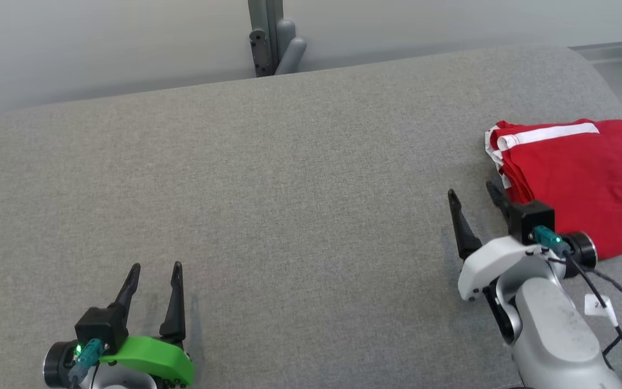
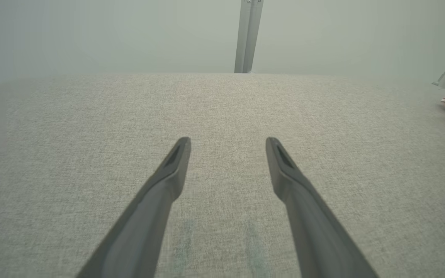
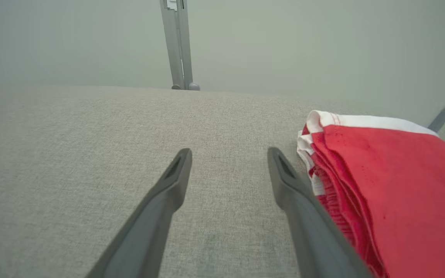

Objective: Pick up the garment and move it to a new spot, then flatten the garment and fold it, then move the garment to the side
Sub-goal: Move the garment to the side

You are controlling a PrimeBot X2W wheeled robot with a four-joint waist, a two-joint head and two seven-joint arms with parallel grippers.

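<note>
The right gripper point(image 1: 470, 189) holds its two dark fingers spread wide with nothing between them, just left of the folded red garment point(image 1: 570, 173). One finger lies close along the garment's edge. Its pale forearm point(image 1: 554, 335) angles in from nearer the robot. The left gripper point(image 1: 157, 265) sits well left of the garment, its fingers parted and empty.

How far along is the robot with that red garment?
Done, it seems: the red garment lies folded in layers at the right side of the grey surface. In hand: nothing; the right jaws stand open beside its edge, the left jaws open and far off. Left: probably only pulling the arm away.
</note>
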